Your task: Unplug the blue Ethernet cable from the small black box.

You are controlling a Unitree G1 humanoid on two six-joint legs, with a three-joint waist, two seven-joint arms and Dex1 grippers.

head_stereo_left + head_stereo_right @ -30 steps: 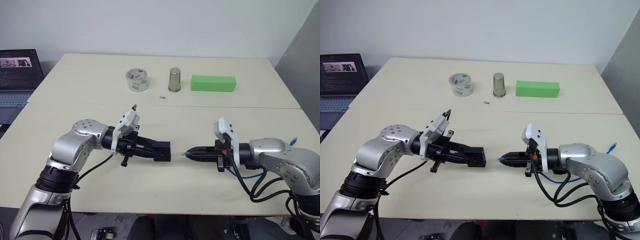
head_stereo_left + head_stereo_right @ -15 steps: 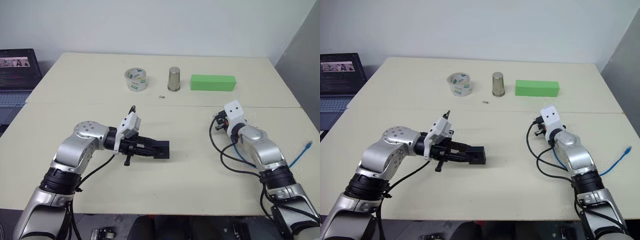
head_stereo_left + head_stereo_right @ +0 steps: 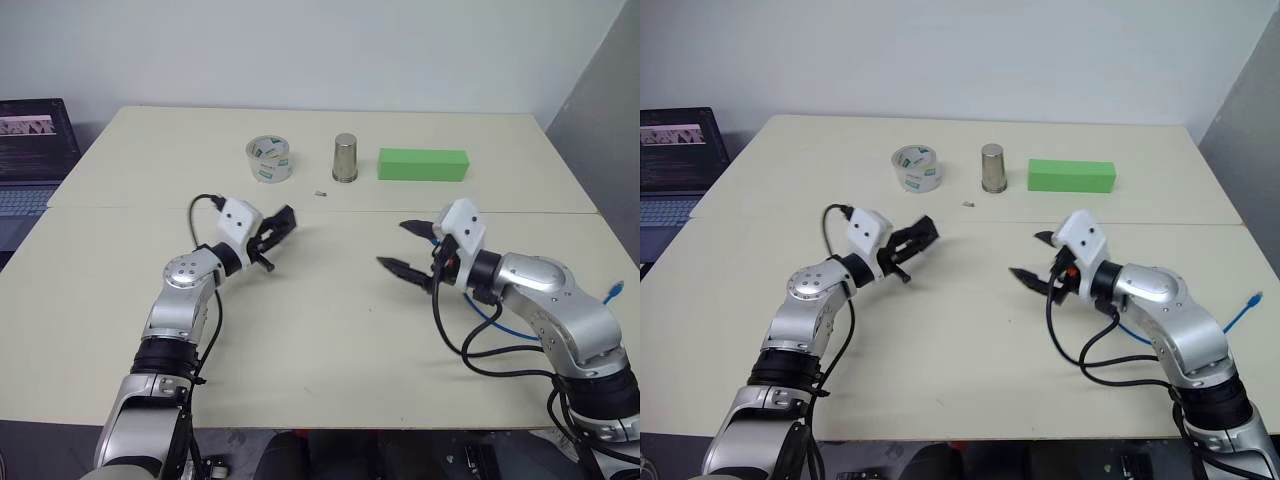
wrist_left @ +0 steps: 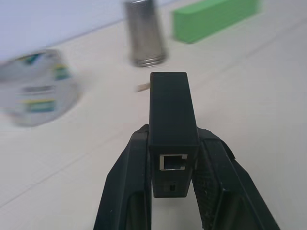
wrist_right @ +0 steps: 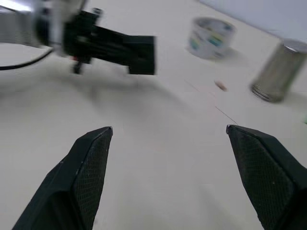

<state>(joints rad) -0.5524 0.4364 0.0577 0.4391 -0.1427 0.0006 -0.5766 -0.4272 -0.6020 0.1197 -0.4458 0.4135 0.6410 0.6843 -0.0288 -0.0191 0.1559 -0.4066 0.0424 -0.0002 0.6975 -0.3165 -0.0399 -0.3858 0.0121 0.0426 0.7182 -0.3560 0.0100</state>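
**Box in the left gripper, port empty**

The box sits clamped between the two fingers of the left gripper, held above the table and pointing toward the far side. In the left wrist view its near face shows an open square socket with nothing plugged in.

The cable lies apart from it — a blue loop runs under the right forearm, and its free end with a small plug sticks up just inside the table's right edge. It touches neither the box nor either gripper's fingers.

The right gripper hangs over the middle of the table with its jaws spread wide and nothing between them, pointing left toward the box, well apart from it.

Along the far side stand a tape roll, a metal cup upright and a green block, in a row from left to right. Whether the cup holds anything cannot be told from here; the roll's core looks bare. A tiny scrap lies just in front of the cup. A laptop stands off the table's left end.
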